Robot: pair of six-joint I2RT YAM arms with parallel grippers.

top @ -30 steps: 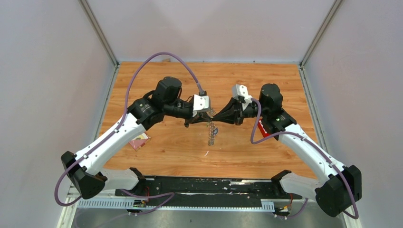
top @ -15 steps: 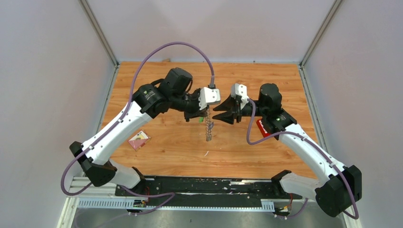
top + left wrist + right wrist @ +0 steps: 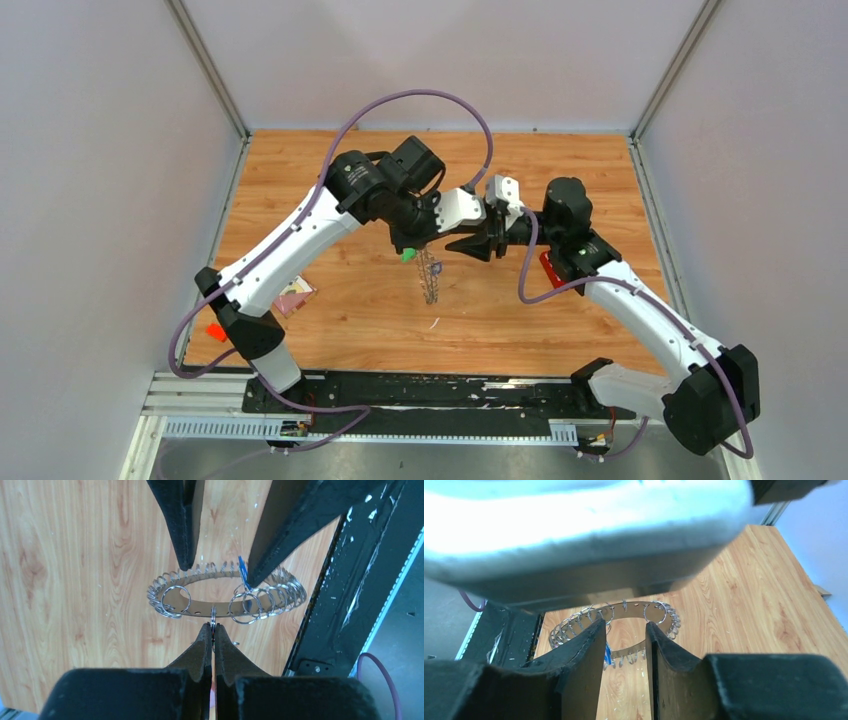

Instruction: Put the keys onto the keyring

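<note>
At keyring's (image 3: 200, 606) near rim, hold left gripper (image 3: 212, 630) clenched on it; opposite, steady parted, empty right gripper near blue key (image 3: 242, 572).

We see a wood-grain tabletop (image 3: 350, 320) enclosed by a metal frame. A pink card (image 3: 295, 295) lies flat on it near the left edge. A red block (image 3: 547, 268) rests on the right side, only partly visible. A small orange-red piece (image 3: 215, 332) sits at the left edge and a tiny glinting item (image 3: 434, 322) near the middle; we cannot identify either. A black base plate (image 3: 430, 385) runs along the near edge.
</note>
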